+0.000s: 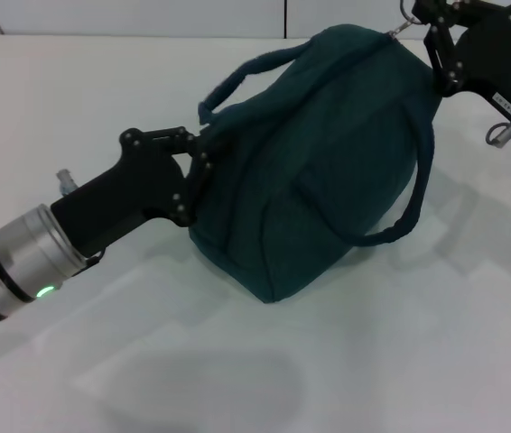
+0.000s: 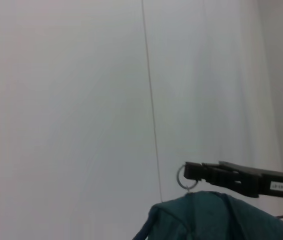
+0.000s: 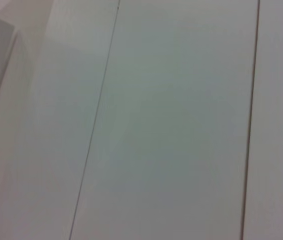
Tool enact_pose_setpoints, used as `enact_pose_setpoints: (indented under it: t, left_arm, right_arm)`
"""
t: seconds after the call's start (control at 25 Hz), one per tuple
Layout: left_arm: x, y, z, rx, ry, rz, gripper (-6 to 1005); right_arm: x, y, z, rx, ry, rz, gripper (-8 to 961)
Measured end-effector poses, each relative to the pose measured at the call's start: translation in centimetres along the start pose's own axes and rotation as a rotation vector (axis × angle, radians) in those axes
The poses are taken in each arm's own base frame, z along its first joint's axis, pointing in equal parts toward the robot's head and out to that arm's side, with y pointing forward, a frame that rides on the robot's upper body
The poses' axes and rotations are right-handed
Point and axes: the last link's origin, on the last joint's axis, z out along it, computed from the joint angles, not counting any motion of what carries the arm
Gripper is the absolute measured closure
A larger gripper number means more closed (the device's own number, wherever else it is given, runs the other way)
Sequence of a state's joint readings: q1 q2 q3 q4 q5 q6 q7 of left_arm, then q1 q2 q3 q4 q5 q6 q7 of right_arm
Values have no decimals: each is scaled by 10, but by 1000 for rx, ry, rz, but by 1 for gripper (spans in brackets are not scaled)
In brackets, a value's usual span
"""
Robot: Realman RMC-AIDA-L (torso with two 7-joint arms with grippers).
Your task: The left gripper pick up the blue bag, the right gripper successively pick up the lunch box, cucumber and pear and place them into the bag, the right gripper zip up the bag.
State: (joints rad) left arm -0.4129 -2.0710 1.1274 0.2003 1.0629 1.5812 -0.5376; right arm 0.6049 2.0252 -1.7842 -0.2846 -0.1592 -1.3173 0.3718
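The blue bag (image 1: 314, 162) hangs tilted above the white table, bulging, with its top closed as far as I can see. My left gripper (image 1: 197, 176) is shut on the bag's left end, just under one loop handle (image 1: 237, 77). My right gripper (image 1: 425, 27) is at the bag's upper right end, shut on the metal ring pull (image 1: 406, 20) of the zipper. The left wrist view shows the right gripper (image 2: 190, 171) with the ring pull (image 2: 183, 179) above the bag's top (image 2: 216, 217). The lunch box, cucumber and pear are out of view.
The second loop handle (image 1: 418, 189) droops down the bag's right side. The white table (image 1: 436, 361) spreads below the bag and carries its shadow. Behind stands a white panelled wall (image 2: 81, 100), which is all the right wrist view shows.
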Motion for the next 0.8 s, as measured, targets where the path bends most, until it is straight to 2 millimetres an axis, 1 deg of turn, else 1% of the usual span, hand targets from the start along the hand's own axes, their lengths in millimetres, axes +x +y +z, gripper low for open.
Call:
enact_pose_setpoints:
  t: [0.16, 0.32, 0.44, 0.6, 0.8]
  left_arm:
    - [1, -5, -5, 32, 5, -30, 882]
    - [3, -9, -7, 50, 8, -61, 871]
    - [5, -7, -7, 53, 33, -68, 863]
    - [6, -6, -12, 126, 75, -72, 852]
    - [4, -1, -13, 161, 98, -42, 838]
  right_arm:
    - [2, -1, -2, 8, 14, 0, 937]
    - [3, 3, -2, -12, 18, 2, 937]
    - [3, 5, -2, -22, 17, 2, 937]
    - [4, 6, -3, -25, 19, 4, 938]
    - [4, 7, -4, -24, 18, 7, 938]
